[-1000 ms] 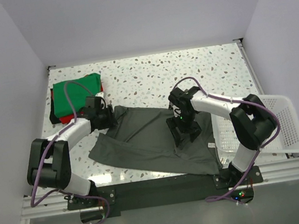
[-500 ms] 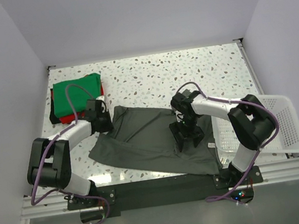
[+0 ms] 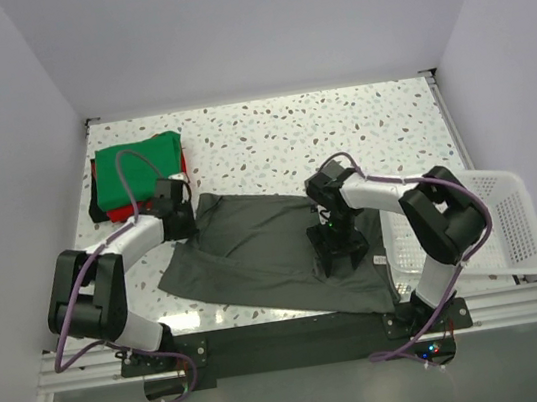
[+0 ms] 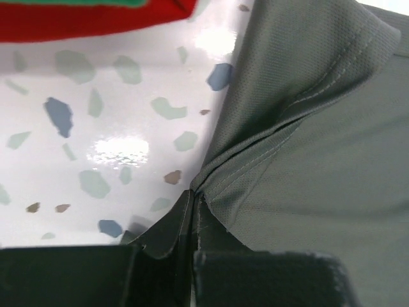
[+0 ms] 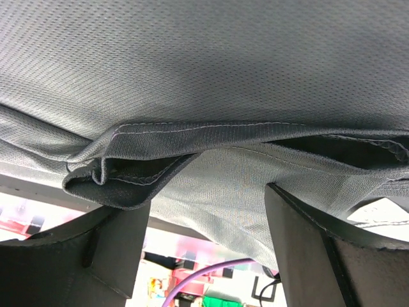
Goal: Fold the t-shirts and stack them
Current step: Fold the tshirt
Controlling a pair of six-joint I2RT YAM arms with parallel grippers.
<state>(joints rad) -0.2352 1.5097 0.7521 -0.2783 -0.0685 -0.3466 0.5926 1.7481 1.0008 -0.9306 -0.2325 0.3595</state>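
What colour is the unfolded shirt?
The shirt is dark charcoal grey, clearest in the top external view.

Plain pale lilac walls [image 3: 252, 21] enclose a glossy, brightly lit, speckled terrazzo table [image 3: 337, 120].

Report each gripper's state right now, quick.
Left gripper: closed, pinching the edge of the grey t-shirt.
Right gripper: open, jaws apart, a fold of the shirt's hem lying between them, not clamped.

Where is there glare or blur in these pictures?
Left wrist: white glare on the glossy speckled terrazzo table; the weave of the dark charcoal-grey cloth t-shirt is sharp. Right wrist: weave sharp, background below it overexposed. Top external: even light, bright strip along the table's far edge.
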